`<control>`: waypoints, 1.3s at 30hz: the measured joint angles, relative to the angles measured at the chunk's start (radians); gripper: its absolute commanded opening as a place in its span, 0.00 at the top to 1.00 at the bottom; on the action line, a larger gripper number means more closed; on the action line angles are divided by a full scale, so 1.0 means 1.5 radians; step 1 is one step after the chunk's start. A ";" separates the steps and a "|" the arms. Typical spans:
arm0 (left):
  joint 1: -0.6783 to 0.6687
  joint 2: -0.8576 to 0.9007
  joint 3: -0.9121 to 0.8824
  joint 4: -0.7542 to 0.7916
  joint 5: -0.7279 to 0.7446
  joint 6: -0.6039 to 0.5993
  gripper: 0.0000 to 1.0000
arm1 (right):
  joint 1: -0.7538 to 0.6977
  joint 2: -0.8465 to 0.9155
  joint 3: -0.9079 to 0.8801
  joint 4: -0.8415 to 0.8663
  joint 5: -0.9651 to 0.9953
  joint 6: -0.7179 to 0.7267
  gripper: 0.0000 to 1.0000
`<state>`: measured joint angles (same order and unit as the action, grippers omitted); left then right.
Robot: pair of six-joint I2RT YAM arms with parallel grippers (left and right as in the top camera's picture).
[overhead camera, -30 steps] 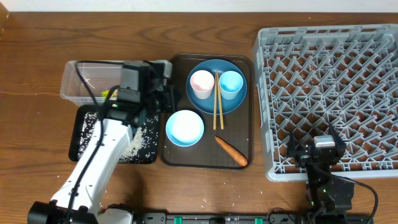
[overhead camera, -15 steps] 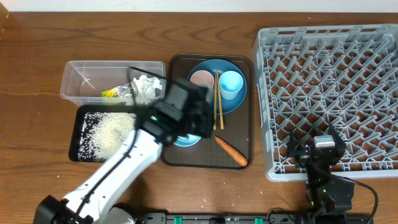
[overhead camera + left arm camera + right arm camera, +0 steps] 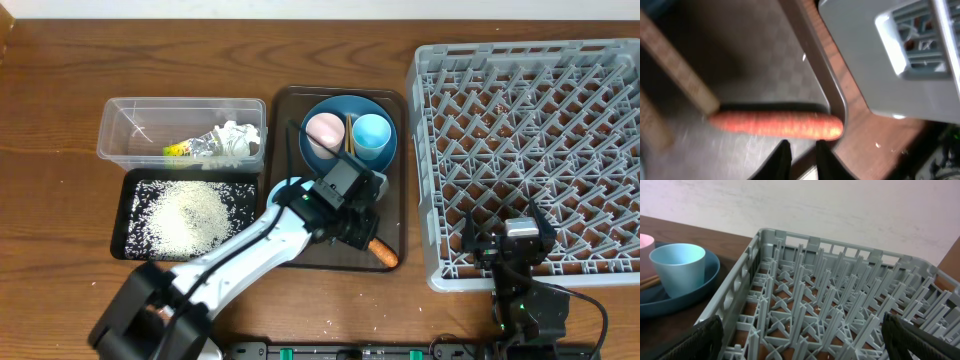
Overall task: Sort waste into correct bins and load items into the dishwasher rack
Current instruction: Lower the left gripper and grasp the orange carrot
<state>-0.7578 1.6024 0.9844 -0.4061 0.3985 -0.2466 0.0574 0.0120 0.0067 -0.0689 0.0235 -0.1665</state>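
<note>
The orange carrot (image 3: 384, 254) lies at the front right of the brown tray (image 3: 283, 100). My left gripper (image 3: 356, 218) hangs over it. In the left wrist view the carrot (image 3: 775, 124) lies just beyond the fingertips (image 3: 801, 149), which are a little apart and empty. The crumpled paper (image 3: 233, 140) and yellow-green wrapper (image 3: 177, 150) lie in the clear tub (image 3: 130, 115). Rice (image 3: 185, 212) lies in the black tray (image 3: 133, 183). The blue plate (image 3: 345, 165) carries the white-pink cup (image 3: 323, 129), the light blue cup (image 3: 371, 132) and the chopsticks (image 3: 349, 125). The pale blue bowl is hidden under my left arm. My right gripper (image 3: 800, 340) is open over the grey rack's (image 3: 530, 140) front edge.
The brown tray's raised rim (image 3: 826, 87) runs right beside the carrot, with the rack's corner (image 3: 900, 55) close beyond it. A chopstick end (image 3: 682, 67) lies near the carrot's left end. Bare wooden table surrounds everything.
My left arm has swung from above the clear tub rightward across the brown tray to the carrot. The paper now shows in the tub. The right arm has not moved.
</note>
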 measured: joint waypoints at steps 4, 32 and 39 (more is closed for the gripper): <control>0.005 0.018 0.000 0.040 0.000 0.078 0.48 | 0.000 0.000 0.000 0.000 0.000 0.000 0.01; 0.001 0.101 0.000 0.075 0.009 0.445 0.16 | 0.000 0.000 0.000 0.001 0.008 0.000 0.01; 0.001 0.101 0.000 0.054 0.027 0.476 0.17 | 0.000 0.000 0.000 0.001 0.012 0.000 0.01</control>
<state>-0.7567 1.7546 0.9844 -0.3256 0.4385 0.4675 0.0574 0.0120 0.0067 -0.0673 0.0414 -0.1665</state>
